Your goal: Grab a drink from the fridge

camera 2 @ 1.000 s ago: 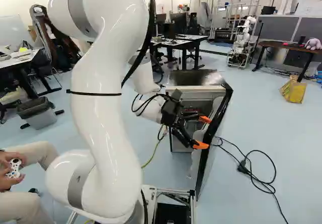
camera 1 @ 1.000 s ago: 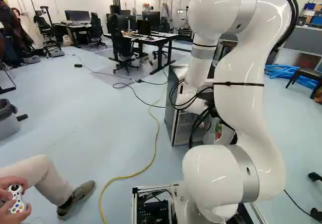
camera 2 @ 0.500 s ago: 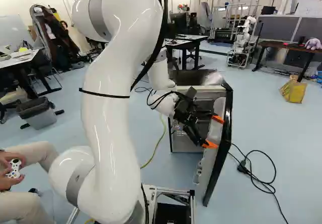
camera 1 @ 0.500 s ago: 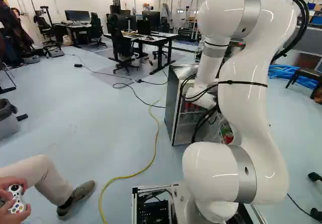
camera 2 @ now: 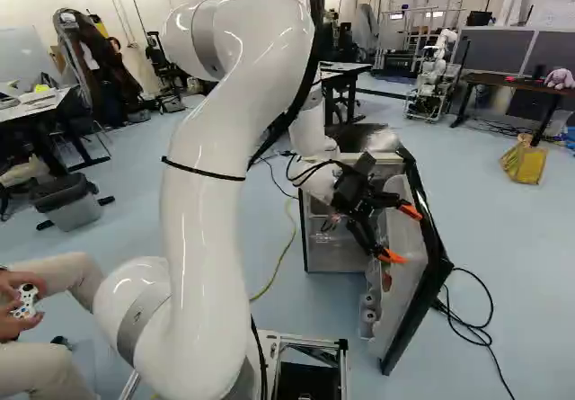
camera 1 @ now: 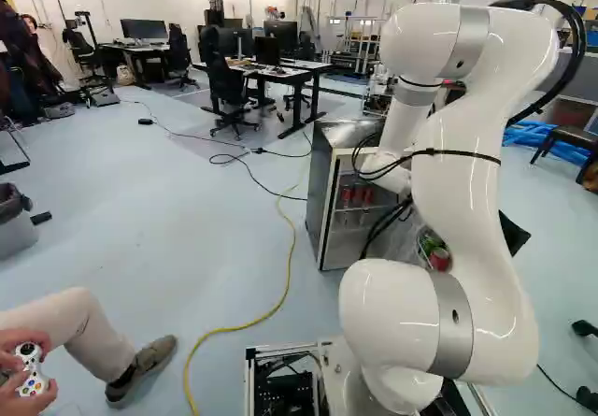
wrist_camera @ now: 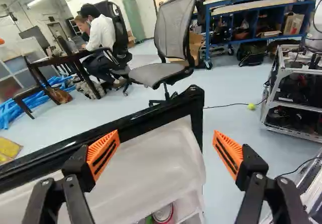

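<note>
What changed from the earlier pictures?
The fridge door has swung wider open. The arm and its open gripper shifted the same way, rightward in the right base view. Nothing is gripped now. The fridge's body and the robot's base stayed put.

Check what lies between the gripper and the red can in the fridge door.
The wrist view shows the door's white inner lining between the gripper and the red can; no other object shows there.
</note>
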Tool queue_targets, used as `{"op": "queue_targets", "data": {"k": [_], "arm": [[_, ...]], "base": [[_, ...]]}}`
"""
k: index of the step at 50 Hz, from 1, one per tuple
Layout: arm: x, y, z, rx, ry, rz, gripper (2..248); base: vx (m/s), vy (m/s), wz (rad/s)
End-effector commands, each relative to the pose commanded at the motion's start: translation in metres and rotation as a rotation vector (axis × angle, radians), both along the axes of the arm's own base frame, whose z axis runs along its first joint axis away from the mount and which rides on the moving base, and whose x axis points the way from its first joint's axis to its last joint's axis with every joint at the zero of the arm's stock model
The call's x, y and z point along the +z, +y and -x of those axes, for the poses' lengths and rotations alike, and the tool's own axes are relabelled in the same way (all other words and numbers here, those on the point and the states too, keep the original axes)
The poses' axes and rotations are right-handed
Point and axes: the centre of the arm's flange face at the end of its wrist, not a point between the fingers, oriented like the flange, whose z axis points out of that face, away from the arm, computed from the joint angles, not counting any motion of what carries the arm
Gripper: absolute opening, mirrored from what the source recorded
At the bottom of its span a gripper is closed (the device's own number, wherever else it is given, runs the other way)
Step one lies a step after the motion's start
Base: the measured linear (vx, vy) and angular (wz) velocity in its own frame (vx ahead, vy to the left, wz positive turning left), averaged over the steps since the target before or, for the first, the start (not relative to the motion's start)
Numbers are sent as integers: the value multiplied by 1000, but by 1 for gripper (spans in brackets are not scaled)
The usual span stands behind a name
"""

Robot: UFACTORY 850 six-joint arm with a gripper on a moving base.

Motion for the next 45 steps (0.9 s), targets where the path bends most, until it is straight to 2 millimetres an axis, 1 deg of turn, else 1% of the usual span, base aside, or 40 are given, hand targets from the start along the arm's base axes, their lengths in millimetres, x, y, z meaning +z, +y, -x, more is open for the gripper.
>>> {"op": "queue_targets", "data": {"k": [17,25,32,45], "arm": [[2,-42,-17,-65,-54,24,247],[3,-58,-21,-89,-72,33,247],[3,-61,-19,-95,-71,33,247],[3,-47,-2,-36,-30,28,247]], "base": [[0,0,0],[0,0,0],[0,0,0],[0,0,0]]}}
